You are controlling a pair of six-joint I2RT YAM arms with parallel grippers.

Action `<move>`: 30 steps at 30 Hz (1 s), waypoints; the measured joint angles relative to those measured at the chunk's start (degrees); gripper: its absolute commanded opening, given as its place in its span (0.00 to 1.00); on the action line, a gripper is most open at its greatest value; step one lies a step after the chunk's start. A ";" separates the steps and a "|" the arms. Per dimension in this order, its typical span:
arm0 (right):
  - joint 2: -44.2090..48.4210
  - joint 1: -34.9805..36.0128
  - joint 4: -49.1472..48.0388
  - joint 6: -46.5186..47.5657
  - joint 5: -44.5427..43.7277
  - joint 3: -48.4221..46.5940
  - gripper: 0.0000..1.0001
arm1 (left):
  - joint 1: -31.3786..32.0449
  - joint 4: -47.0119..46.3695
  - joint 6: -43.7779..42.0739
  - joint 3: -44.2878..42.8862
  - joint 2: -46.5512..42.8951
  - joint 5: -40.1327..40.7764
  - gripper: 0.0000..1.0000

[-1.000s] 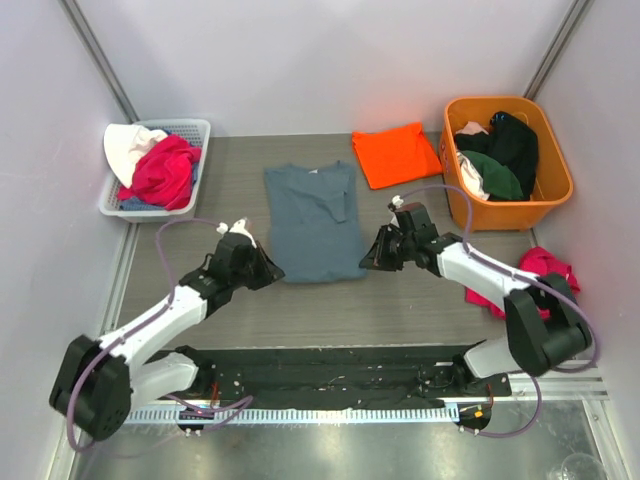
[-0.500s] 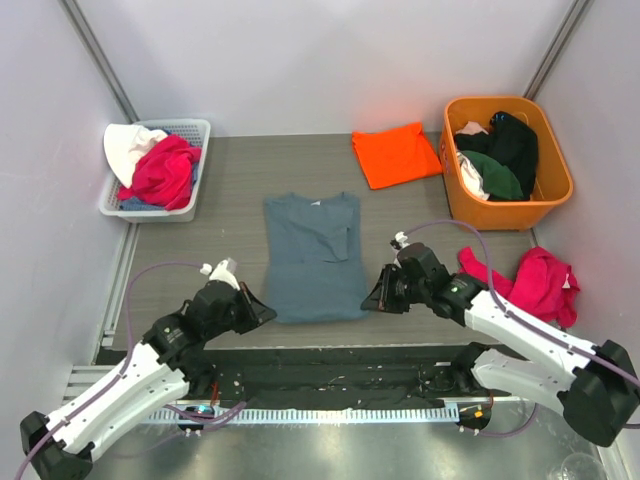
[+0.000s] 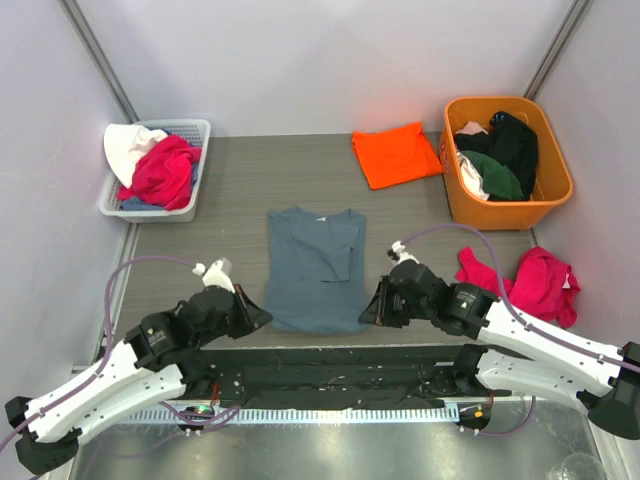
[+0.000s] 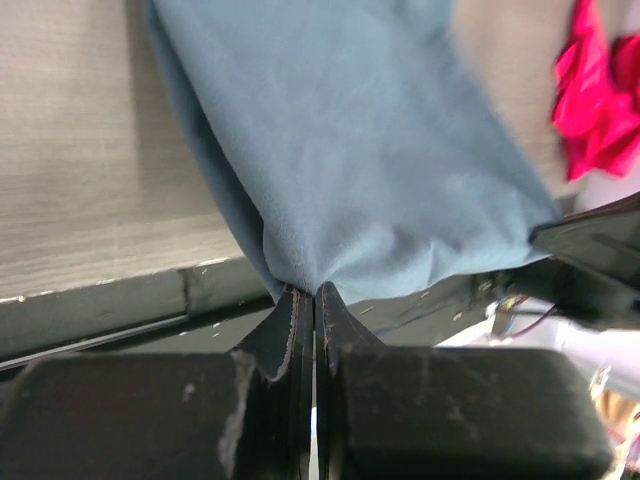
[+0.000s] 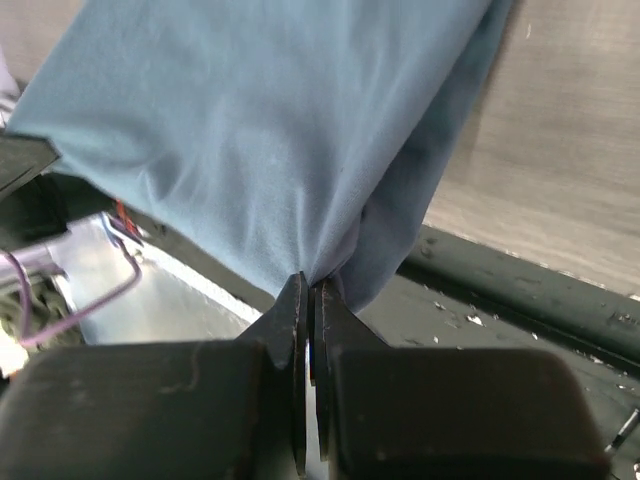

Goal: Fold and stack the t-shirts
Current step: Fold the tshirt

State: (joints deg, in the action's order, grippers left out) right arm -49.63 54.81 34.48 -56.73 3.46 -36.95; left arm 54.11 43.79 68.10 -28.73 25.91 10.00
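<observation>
A: Where is the blue shirt lying?
B: Mid table, hem sitting by the near edge; left gripper and right gripper are each clamping a hem corner. Orange shirt is lying at the back.

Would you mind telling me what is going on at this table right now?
The robot is working on the large slate blue-grey cotton t-shirt, which lies on the table. The left gripper and the right gripper are each shut on a near corner of its hem, at the table's near edge. The bright orange t-shirt lies folded at the back, beside the orange plastic tub.
</observation>
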 measured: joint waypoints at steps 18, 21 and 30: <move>-17.09 -5.77 1.05 7.82 -20.09 -21.09 0.01 | -3.69 -8.07 -11.89 -21.49 28.50 13.70 0.00; -20.20 -10.32 -0.79 9.88 -19.43 -21.90 0.01 | -8.46 -12.11 -14.40 -22.01 32.54 11.56 0.00; -30.80 -18.56 -7.41 14.97 -14.88 -25.86 0.01 | -23.12 -22.25 -20.61 -25.55 45.16 1.25 0.00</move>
State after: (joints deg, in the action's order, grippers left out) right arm -80.42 36.25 27.07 -41.76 -11.42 -62.81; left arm 30.98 21.54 47.48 -54.28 71.07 11.25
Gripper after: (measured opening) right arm 0.035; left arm 0.020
